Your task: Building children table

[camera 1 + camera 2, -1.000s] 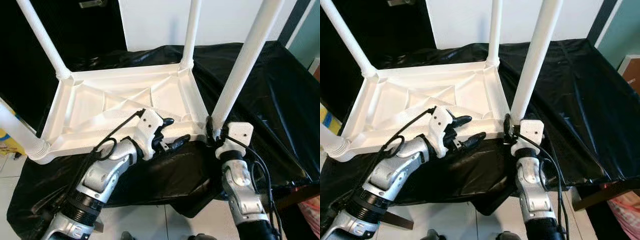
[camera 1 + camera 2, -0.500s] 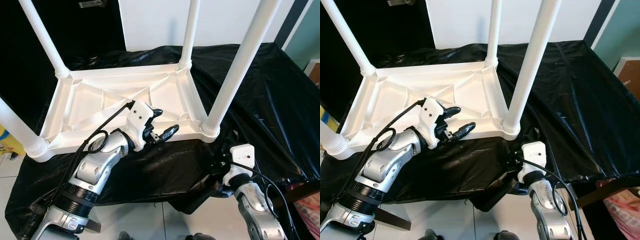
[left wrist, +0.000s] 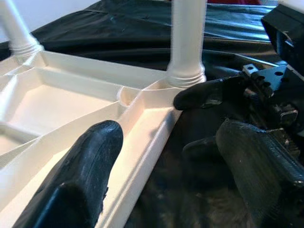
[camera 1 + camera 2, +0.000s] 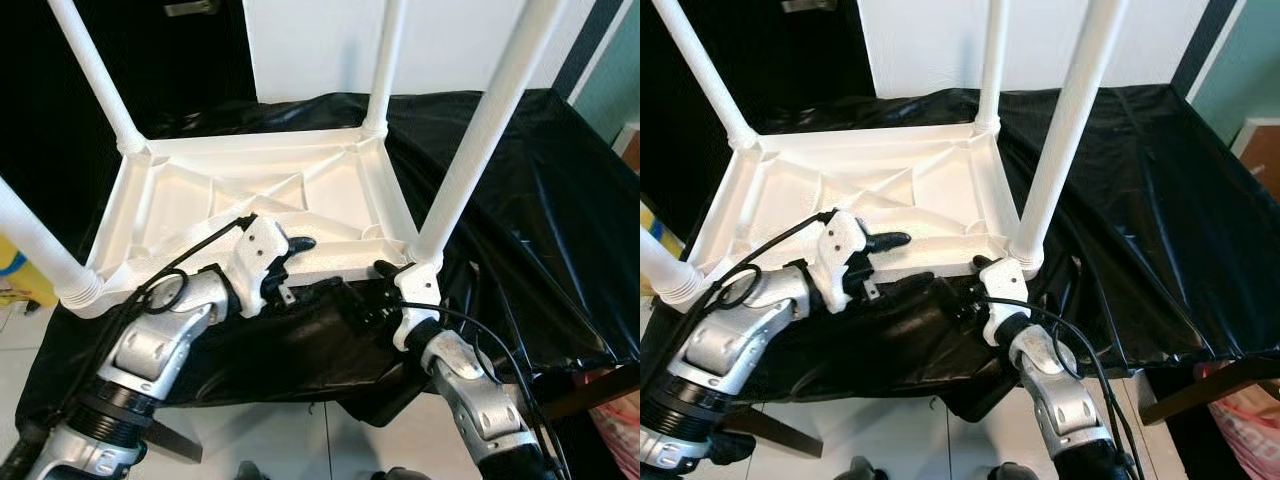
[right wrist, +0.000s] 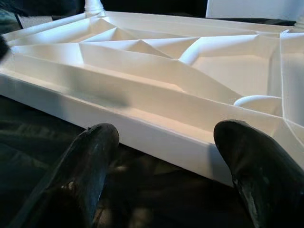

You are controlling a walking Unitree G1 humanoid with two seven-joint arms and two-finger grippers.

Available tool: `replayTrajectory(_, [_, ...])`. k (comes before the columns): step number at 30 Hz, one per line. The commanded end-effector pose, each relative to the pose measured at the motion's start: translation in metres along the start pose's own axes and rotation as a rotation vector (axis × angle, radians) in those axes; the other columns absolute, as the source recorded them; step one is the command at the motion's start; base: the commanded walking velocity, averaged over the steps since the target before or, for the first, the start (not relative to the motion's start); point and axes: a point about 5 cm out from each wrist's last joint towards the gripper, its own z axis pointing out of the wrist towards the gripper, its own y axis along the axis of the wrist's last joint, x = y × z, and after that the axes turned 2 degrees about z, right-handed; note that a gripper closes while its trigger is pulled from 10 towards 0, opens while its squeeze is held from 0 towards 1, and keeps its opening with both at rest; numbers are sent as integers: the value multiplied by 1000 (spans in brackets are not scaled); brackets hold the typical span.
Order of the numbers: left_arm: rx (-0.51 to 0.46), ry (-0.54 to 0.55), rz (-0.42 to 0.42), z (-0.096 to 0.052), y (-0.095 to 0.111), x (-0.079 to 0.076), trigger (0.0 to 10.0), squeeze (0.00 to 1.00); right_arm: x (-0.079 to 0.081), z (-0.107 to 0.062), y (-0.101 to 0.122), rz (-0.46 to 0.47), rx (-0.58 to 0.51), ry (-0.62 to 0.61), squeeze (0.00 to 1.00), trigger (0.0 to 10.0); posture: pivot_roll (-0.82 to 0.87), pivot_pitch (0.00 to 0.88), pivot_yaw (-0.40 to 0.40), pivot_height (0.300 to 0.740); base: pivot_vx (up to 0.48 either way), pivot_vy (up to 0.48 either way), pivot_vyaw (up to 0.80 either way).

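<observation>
A white plastic children's table (image 4: 250,185) lies upside down on black cloth, its legs pointing up. The near-right leg (image 4: 470,150) stands in its corner socket. My left gripper (image 4: 300,268) is open astride the near rim (image 3: 142,142), one finger (image 3: 90,175) inside the tray and the other (image 3: 261,166) outside. My right gripper (image 4: 365,290) is open just below the near-right corner and faces along that rim (image 5: 142,128). Its fingers (image 5: 90,161) hold nothing. One right fingertip (image 3: 209,92) touches the rim by the leg base.
The black cloth (image 4: 520,230) drapes over the support and hangs off the front. A white panel (image 4: 440,40) stands behind. A yellow object (image 4: 12,270) sits at the left on the tiled floor (image 4: 300,440), and a pink thing (image 4: 620,420) at lower right.
My right gripper left the near-right leg's base, dropped below the table edge, then came back up to the near rim beside that corner. My left gripper stayed open at the near rim.
</observation>
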Motion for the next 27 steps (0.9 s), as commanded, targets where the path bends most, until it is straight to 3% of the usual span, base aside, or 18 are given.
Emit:
replayTrajectory(1, [33,-11,-3,-12,-4,4,10000,0,-11,2,1,7,-5,-23,0,10000,-27,65,-5,740,0,0,0])
replayTrajectory(2, [33,-11,-3,-12,-4,4,10000,0,-11,2,1,7,-5,-23,0,10000,-27,65,-5,740,0,0,0])
replayTrajectory(4, [69,7,6,-26,-6,10,10000,0,-28,4,9,-8,-36,-101,0,10000,-30,63,1,740,0,0,0])
replayTrajectory(9, [81,27,0,-38,-4,14,10000,0,-51,2,16,-24,-67,-203,0,10000,-34,63,8,740,0,0,0])
replayTrajectory(12, [78,20,-13,-46,0,16,10000,0,-75,-4,20,-57,-80,-306,0,10000,-35,62,10,740,0,0,0])
replayTrajectory(16, [78,20,-14,-48,0,16,10000,0,-82,-6,21,-63,-81,-334,0,10000,-35,62,10,740,0,0,0])
replayTrajectory(19, [105,43,-16,-62,0,23,10000,0,-108,-14,22,-82,-74,-424,0,10000,-34,63,13,740,0,0,0])
replayTrajectory(25, [121,67,-39,-73,-2,24,10000,0,-121,-19,22,-96,-65,-468,0,10000,-30,66,8,740,0,0,0])
replayTrajectory(27, [134,70,-57,-80,-5,20,10000,0,-135,-26,23,-114,-56,-521,0,10000,-16,70,0,740,0,0,0])
